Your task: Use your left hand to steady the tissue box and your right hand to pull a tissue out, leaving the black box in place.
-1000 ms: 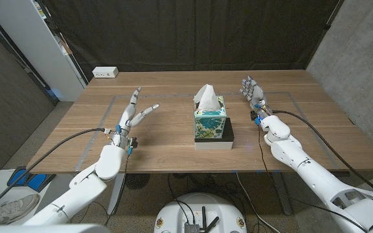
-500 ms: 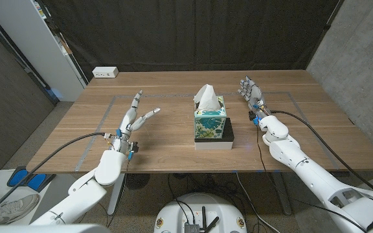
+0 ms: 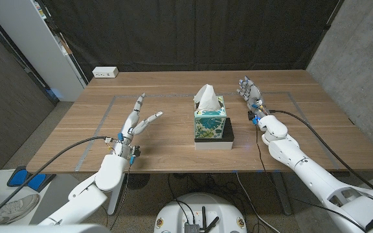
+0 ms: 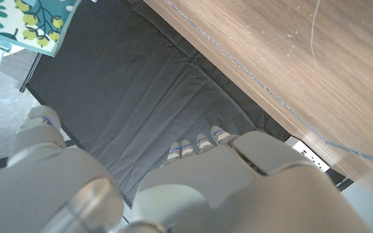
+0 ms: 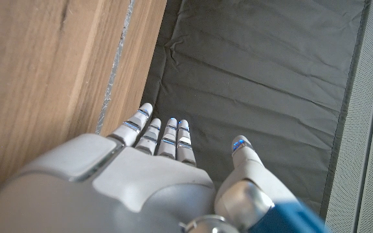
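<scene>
Wooden desk (image 3: 173, 139) carries the tissue box (image 3: 210, 119) at centre, a white tissue (image 3: 205, 96) sticking up, on top of the black box (image 3: 226, 131). At 9 o'clock of it, the left hand (image 3: 135, 121) holds nothing, fingers (image 3: 138, 101) apart. At 2 o'clock, the right hand (image 3: 251, 92), fingers spread, empty.

The right hand (image 5: 154, 181), apparently empty, reaches along the table (image 5: 44, 77).

The tissue box (image 3: 210, 122) hides most of the black box (image 3: 226, 132); its corner (image 4: 19, 24) is cropped
</scene>
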Action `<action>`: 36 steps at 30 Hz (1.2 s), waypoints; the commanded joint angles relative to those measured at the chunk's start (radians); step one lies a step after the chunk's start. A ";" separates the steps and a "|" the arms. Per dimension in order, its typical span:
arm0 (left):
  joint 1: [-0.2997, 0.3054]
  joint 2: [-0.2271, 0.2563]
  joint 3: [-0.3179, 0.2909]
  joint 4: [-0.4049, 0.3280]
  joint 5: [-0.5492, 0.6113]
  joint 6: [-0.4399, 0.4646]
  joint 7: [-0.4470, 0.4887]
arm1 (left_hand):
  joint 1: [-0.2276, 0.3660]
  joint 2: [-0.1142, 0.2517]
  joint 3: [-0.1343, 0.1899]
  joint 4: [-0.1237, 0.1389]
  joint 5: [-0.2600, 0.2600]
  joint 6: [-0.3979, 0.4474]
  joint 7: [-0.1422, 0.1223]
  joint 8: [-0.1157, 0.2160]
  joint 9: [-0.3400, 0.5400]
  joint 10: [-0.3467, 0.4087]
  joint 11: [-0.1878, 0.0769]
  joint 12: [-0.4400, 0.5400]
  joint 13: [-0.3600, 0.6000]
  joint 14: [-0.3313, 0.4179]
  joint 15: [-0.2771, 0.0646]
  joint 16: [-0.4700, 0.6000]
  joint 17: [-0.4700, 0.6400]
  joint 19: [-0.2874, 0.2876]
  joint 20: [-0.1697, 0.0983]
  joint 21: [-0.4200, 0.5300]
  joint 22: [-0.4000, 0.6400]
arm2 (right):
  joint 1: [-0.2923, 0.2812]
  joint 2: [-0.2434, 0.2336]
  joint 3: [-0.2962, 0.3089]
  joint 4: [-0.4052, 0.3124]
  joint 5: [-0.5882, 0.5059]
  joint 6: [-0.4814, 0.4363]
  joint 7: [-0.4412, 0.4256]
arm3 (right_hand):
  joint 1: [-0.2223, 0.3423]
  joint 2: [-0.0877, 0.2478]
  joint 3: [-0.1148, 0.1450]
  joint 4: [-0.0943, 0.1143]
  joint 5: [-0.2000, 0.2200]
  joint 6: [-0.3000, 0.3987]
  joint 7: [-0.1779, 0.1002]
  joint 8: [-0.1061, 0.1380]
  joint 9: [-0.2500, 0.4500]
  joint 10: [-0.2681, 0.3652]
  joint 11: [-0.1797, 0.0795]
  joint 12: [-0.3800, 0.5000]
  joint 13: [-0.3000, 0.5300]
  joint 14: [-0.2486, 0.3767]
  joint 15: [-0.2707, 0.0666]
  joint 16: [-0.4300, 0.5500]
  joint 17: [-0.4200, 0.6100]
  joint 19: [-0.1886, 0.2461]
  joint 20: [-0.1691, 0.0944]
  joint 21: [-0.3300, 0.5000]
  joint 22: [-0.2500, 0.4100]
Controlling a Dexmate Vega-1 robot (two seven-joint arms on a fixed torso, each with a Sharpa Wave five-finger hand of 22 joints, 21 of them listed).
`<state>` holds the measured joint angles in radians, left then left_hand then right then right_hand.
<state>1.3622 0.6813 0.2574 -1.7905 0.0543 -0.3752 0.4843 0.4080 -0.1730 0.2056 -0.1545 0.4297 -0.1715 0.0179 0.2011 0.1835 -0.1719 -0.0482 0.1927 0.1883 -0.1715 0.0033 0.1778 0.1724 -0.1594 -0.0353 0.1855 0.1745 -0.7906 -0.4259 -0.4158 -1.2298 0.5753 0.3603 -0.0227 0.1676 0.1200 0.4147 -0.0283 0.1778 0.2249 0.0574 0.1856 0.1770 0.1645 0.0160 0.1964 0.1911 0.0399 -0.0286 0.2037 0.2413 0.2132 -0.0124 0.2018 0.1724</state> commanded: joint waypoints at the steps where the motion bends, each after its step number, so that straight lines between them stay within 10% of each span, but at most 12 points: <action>1: 0.043 -0.008 -0.008 -0.031 0.009 0.003 0.000 | 0.010 0.000 -0.008 0.002 0.007 -0.392 0.007 0.006 0.002 -0.311 0.009 0.004 0.002 -0.262 0.003 0.002 0.003 -0.007 -0.019 0.008 0.003 | -0.007 -0.004 -0.002 -0.011 -0.003 -0.001 -0.001 | 0.005 0.000 0.002 -0.006 -0.003 0.004 0.009 0.003 0.003 0.002 0.010 0.000 0.003 0.001 0.006 0.006 0.001 0.006 0.007 -0.001 0.003; 36: 0.039 0.037 -0.016 -0.056 0.002 0.012 -0.102 | 0.028 0.004 -0.041 0.005 0.019 -0.412 0.017 -0.001 0.002 -0.315 0.013 0.003 0.003 -0.263 0.009 0.003 0.003 -0.008 -0.015 0.008 0.003 | -0.028 -0.009 0.006 -0.033 -0.005 0.010 -0.016 | 0.001 0.003 -0.003 -0.014 -0.003 0.005 0.009 0.004 0.003 0.003 0.010 0.000 0.003 0.002 0.007 0.009 -0.003 0.007 0.006 -0.002 0.003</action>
<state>1.4245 0.6856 0.2388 -1.8384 0.0575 -0.3813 0.4348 0.4251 -0.1718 0.1688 -0.1507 0.4451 -0.1714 0.0291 0.2011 0.1835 -0.1743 -0.0460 0.1927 0.1882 -0.1715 0.0033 0.1772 0.1725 -0.1594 -0.0353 0.1855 0.1744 -0.8118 -0.4352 -0.4162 -1.2625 0.5667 0.3601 -0.0333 0.1676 0.1200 0.4069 -0.0360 0.1778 0.2249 0.0574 0.1856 0.1770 0.1644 0.0160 0.1965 0.1911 0.0398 -0.0286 0.2079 0.2368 0.2132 -0.0124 0.2018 0.1724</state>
